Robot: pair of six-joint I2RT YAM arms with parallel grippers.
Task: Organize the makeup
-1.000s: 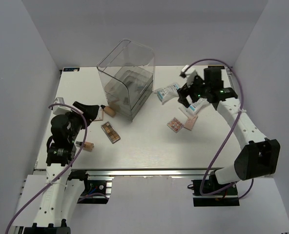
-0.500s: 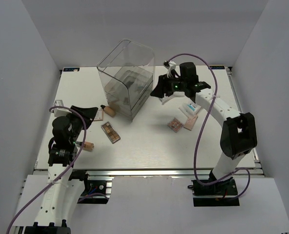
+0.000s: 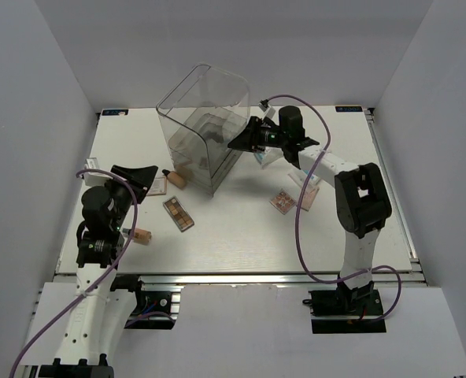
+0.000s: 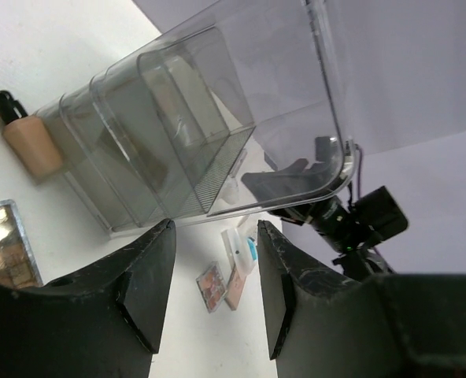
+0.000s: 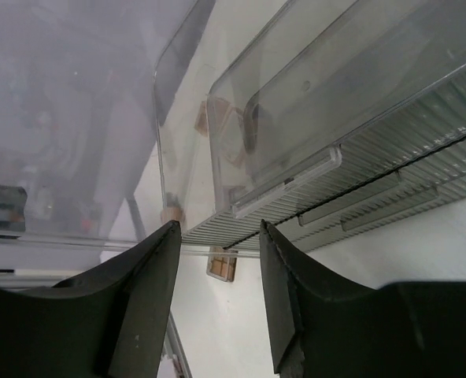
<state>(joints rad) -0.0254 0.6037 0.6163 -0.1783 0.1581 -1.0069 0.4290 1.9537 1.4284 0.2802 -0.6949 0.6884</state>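
The clear drawer box [image 3: 205, 118] stands at the back middle. My right gripper [image 3: 237, 144] is open and empty at its right side; in the right wrist view [image 5: 219, 228] its fingers point at a drawer front [image 5: 288, 185]. My left gripper [image 3: 142, 175] is open and empty at the left. A brown palette [image 3: 178, 213] lies in front of the box, with one foundation bottle [image 3: 174, 179] beside the box and another [image 3: 138, 235] near my left arm. A pink palette [image 3: 282, 201] and white-and-blue packets [image 3: 310, 175] lie at the right. The left wrist view shows the bottle [image 4: 28, 142] and the packets [image 4: 245, 248].
A tan flat item [image 3: 306, 197] lies beside the pink palette. Another pink palette [image 3: 158, 185] lies under my left gripper. White walls close in the table [image 3: 241, 244] on three sides. My right arm [image 3: 327, 161] stretches across the back right.
My right arm has swung left from the packets at the right to the side of the clear box. My left gripper has barely moved.
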